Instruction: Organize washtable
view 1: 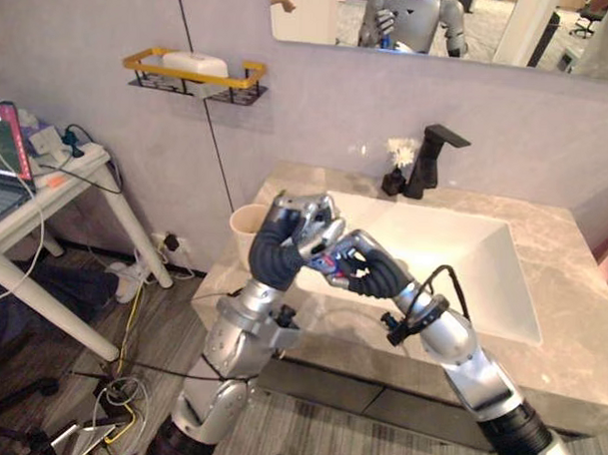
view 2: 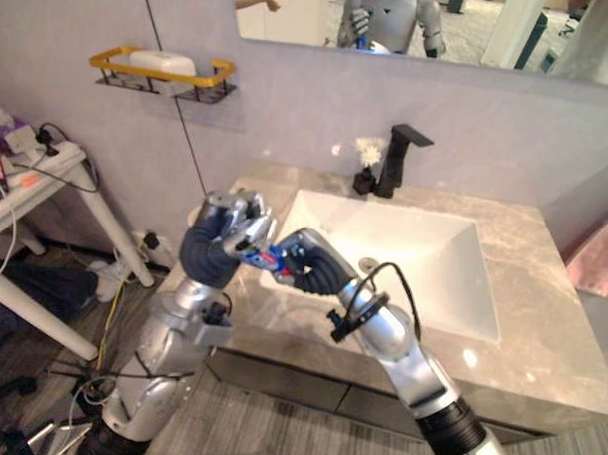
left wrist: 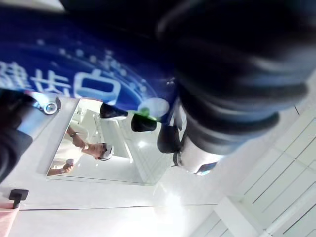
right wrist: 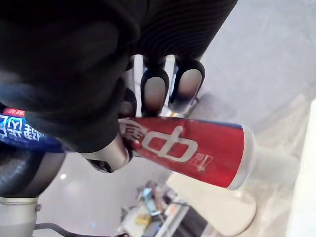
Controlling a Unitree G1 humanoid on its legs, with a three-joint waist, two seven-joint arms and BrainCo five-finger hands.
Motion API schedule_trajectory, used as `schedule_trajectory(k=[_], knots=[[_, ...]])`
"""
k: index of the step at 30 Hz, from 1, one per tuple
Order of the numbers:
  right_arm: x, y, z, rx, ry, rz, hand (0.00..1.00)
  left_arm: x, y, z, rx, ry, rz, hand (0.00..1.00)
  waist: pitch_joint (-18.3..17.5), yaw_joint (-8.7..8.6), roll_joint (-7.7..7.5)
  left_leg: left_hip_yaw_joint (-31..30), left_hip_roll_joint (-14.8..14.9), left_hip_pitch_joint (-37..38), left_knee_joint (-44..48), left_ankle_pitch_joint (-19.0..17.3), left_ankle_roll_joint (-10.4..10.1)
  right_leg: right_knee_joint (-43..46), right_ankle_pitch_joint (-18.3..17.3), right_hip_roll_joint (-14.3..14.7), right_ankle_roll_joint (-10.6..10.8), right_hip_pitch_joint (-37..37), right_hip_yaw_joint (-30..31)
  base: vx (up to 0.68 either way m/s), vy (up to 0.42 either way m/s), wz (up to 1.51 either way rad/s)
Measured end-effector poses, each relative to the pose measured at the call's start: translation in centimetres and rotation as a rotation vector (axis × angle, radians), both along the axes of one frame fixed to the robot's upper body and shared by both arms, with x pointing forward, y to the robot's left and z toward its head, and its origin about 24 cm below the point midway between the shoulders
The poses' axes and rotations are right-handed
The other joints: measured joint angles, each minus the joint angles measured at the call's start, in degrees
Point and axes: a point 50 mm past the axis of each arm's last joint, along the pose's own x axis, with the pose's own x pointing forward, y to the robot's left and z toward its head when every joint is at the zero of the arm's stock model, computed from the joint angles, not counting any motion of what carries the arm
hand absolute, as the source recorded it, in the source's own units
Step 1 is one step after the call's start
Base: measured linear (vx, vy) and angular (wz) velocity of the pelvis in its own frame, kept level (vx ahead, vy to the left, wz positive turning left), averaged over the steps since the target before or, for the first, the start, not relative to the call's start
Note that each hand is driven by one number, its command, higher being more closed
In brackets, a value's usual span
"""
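A red and blue toothpaste tube point(right wrist: 197, 148) with a white cap is held in the air above the left front of the washtable point(view 1: 570, 327). My right hand point(view 1: 368, 265) has its fingers point(right wrist: 154, 89) curled round the red part. My left hand point(view 1: 299, 222) meets it from the left, fingers curled over the tube's blue end point(left wrist: 74, 74). Between the two hands only a small strip of the tube point(view 2: 266, 254) shows. A beige cup point(view 1: 247, 224) stands on the counter's left end, just behind my left hand.
The white sink basin point(view 1: 453, 253) lies to the right of the hands, with a black faucet point(view 1: 431, 157) behind it. A yellow wall shelf point(view 1: 150, 57) holds a white soap bar point(view 1: 195, 64). A white side table point(view 1: 46, 189) stands at the far left.
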Motion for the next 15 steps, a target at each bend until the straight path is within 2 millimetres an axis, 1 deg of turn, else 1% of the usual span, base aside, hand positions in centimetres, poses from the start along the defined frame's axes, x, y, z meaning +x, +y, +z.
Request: schedule_trajectory(k=[1, 2, 6, 10, 12, 15], knots=[[0.0, 0.0, 0.0, 0.0, -0.001, 0.0, 1.0, 0.0, 0.0, 0.0, -0.004, 0.001, -0.001, 1.0, 0.0, 0.0, -0.05, 0.1, 0.0, 0.1, -0.1, 0.0, 0.0, 0.0, 0.0, 0.0, 0.0, 0.0, 0.1, -0.02, 0.009, -0.08], [0.0, 0.0, 0.1, 0.003, -0.003, -0.001, 0.0, 0.0, 0.1, 0.0, -0.007, 0.001, 0.002, 1.0, -0.1, 0.0, -0.15, 0.2, 0.0, 0.3, -0.3, 0.1, 0.1, 0.0, 0.0, 0.0, 0.1, 0.1, 0.3, -0.02, 0.008, -0.06], [0.1, -0.2, 0.7, 0.029, -0.026, -0.017, 0.0, 0.1, 0.3, 0.1, -0.022, 0.004, 0.01, 1.0, -0.1, -0.12, -0.18, 0.9, 0.0, 0.7, -0.8, 0.2, 0.2, 0.0, 0.2, 0.0, 0.2, -0.1, 1.0, -0.02, 0.005, -0.09], [0.1, -1.2, 2.3, 0.04, -0.115, -0.08, 0.0, 0.1, 0.4, 0.4, -0.052, -0.014, 0.021, 1.0, -0.1, -0.5, -0.17, 2.1, 0.1, 0.8, -1.0, 0.2, 0.2, 0.0, 0.5, 0.0, 0.2, -0.9, 2.3, -0.01, 0.005, -0.15], [0.2, -1.8, 2.8, 0.062, -0.152, -0.123, 0.0, 0.2, 0.3, 0.8, -0.07, -0.03, 0.023, 1.0, -0.1, -1.55, -0.21, 2.5, 0.1, 1.0, -1.2, 0.2, 0.2, 0.0, 0.6, 0.0, 0.3, -1.0, 2.8, -0.01, 0.006, -0.17], [-0.7, -3.6, 4.1, 0.106, -0.232, -0.213, 0.0, 0.3, 0.0, 1.5, -0.083, -0.052, 0.013, 1.0, -0.1, -3.08, -0.21, 3.6, 0.1, 1.5, -1.8, 0.2, 0.2, 0.0, 0.7, 0.0, 0.4, -1.3, 3.8, 0.0, 0.01, -0.19]])
